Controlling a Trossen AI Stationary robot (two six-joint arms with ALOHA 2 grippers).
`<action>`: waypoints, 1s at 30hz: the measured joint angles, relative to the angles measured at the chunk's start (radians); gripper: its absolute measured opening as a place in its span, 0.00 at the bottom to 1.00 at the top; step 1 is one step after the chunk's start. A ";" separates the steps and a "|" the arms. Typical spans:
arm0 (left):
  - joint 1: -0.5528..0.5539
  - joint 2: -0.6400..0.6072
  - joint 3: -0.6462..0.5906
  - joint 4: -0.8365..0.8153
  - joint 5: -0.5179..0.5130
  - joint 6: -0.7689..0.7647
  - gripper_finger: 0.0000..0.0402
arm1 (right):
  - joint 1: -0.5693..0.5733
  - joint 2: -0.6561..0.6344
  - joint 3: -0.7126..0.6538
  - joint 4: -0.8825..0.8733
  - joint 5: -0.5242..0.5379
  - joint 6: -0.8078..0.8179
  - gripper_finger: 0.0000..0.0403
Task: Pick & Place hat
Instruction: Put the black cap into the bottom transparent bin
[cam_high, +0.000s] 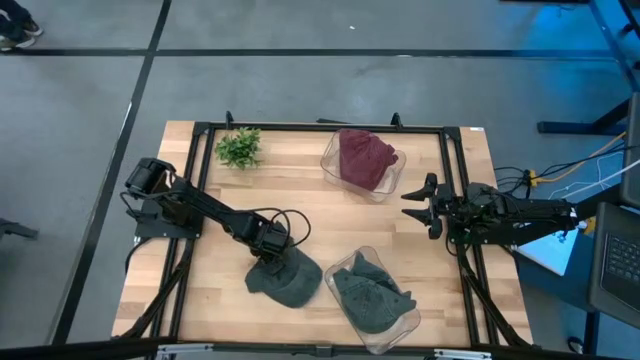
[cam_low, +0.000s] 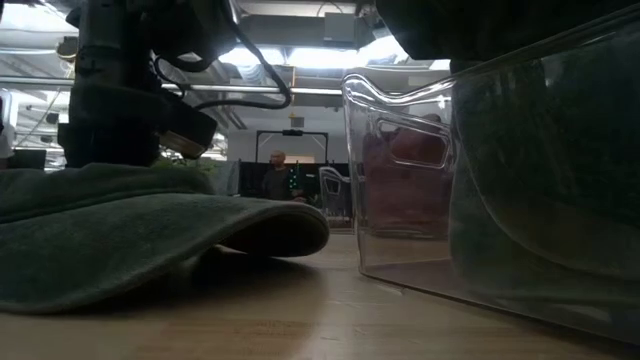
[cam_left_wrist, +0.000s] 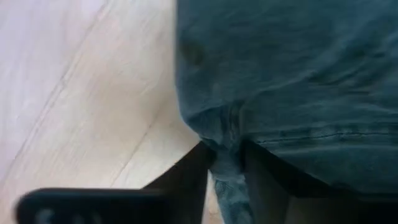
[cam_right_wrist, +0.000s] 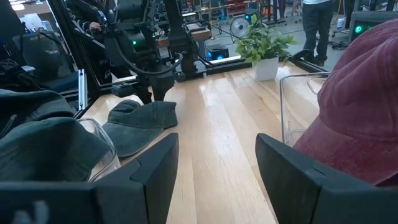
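Observation:
A dark green hat (cam_high: 288, 280) lies flat on the wooden table near the front middle; the low view shows its brim (cam_low: 270, 225) resting on the wood. My left gripper (cam_high: 268, 245) points down on the hat's far left part and is shut on its cloth (cam_left_wrist: 227, 180). My right gripper (cam_high: 420, 205) waits at the table's right edge, level and open, with nothing between its fingers (cam_right_wrist: 217, 180). My left gripper pinches a small raised fold of the hat's cloth (cam_left_wrist: 227, 146) between its two fingers (cam_left_wrist: 186, 180), at the hat's far left edge beside a stitched seam. The fingers come from above, pointing down. The hat lies on the table under them.
A clear bin (cam_high: 398, 325) at the front right holds another green hat (cam_high: 372, 298). A second clear bin (cam_high: 330, 160) at the far middle holds a maroon hat (cam_high: 365, 158). A small potted plant (cam_high: 239, 148) stands at the far left. Bare wood lies between the bins.

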 joint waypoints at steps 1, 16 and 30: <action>0.000 -0.003 0.000 0.004 0.000 0.011 0.20 | 0.000 0.000 0.000 0.000 0.000 0.000 0.53; -0.001 -0.127 -0.002 -0.066 0.036 0.170 0.12 | 0.000 0.000 0.000 0.000 0.000 0.000 0.53; -0.007 -0.314 -0.002 -0.075 0.084 0.295 0.12 | 0.000 0.000 0.000 0.000 0.000 0.000 0.53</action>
